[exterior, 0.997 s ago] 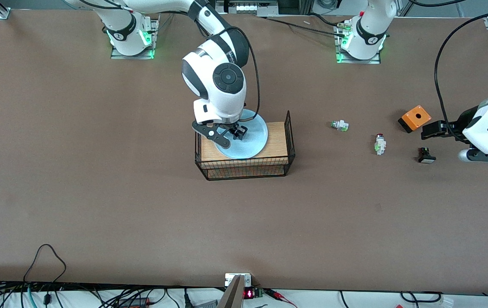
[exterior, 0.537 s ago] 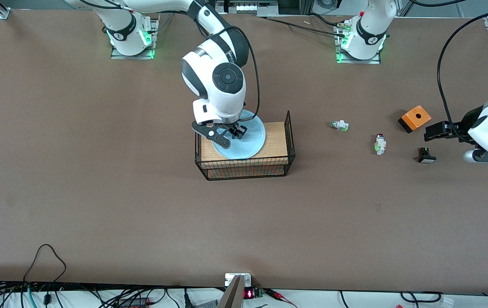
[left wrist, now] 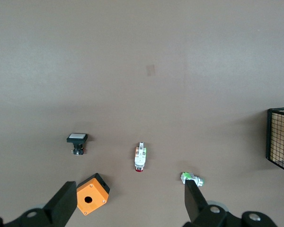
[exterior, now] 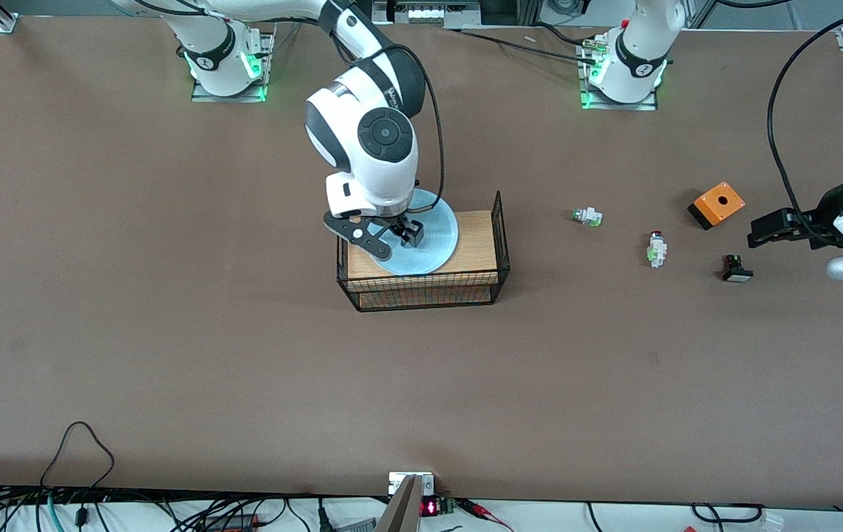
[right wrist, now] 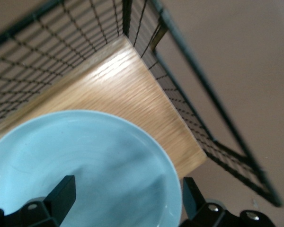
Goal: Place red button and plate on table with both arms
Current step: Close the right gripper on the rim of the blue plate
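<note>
Spanning everything: the table (exterior: 170,332), a matte brown top that carries all the rest.
Wire basket (exterior: 501,244): black mesh with a light wooden board, standing near the table's middle; every place below is given from it.
Right arm: reaches from its base down into the basket.
Left arm: hangs over the table at its own end, well apart from the basket.
Plate (exterior: 432,247): pale blue, in the basket and tilted, its upper rim leaning out over the basket's edge toward the robot bases.
Right gripper (exterior: 399,235): low over the plate inside the basket, fingers spread wide in the right wrist view with the plate (right wrist: 85,165) between them; whether they touch it cannot be told.
Left gripper (left wrist: 128,205): fingers wide apart, holding nothing.
Orange box (exterior: 717,203): far from the basket, toward the left arm's end.
Red button (exterior: 656,248): on the table between the basket and the orange box, lying on its side, untouched.
</note>
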Robot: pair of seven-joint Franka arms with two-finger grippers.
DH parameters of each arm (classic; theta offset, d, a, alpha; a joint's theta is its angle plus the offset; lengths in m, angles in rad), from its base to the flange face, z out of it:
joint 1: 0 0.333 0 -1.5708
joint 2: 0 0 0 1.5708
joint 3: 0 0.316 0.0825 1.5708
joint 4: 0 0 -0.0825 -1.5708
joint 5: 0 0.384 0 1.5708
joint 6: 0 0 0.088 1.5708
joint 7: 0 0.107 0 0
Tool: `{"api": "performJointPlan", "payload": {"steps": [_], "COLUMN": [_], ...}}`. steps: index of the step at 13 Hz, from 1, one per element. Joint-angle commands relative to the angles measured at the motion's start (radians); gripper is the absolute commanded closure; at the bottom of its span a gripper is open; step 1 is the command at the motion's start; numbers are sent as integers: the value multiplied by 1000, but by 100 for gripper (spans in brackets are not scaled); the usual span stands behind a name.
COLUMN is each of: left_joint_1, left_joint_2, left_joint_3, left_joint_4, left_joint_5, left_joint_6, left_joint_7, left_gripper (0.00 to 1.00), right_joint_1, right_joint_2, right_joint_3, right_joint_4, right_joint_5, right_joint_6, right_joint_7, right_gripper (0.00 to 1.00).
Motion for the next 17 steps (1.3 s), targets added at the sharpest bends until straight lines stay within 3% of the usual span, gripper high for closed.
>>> {"api": "performJointPlan", "payload": {"steps": [1,13,15,17], "left_joint_1": [4,3,-3,-31], "left_joint_2": [10,-3,-22,-48], "left_joint_3": [-9,-14,-9,9], "left_joint_4": [38,37,37,17], "left_joint_5": [32,26,14,11], "left_joint_6": [-12,-13,-12,-12], "left_joint_7": [9,9,8,8], "left_gripper": [0,0,0,0], "right_joint_1": [-12,14,14,15], "right_joint_2": [-9,33,43,43], "right_joint_3": [6,7,7,9], "right_joint_4": [79,10,10,11], "right_joint_5": [15,-16,-28,-28], "right_joint_6": [-124,-129,-134,-141], "right_joint_7": [-46,-75,-78,-83], "right_gripper": [0,10,19,34]}}
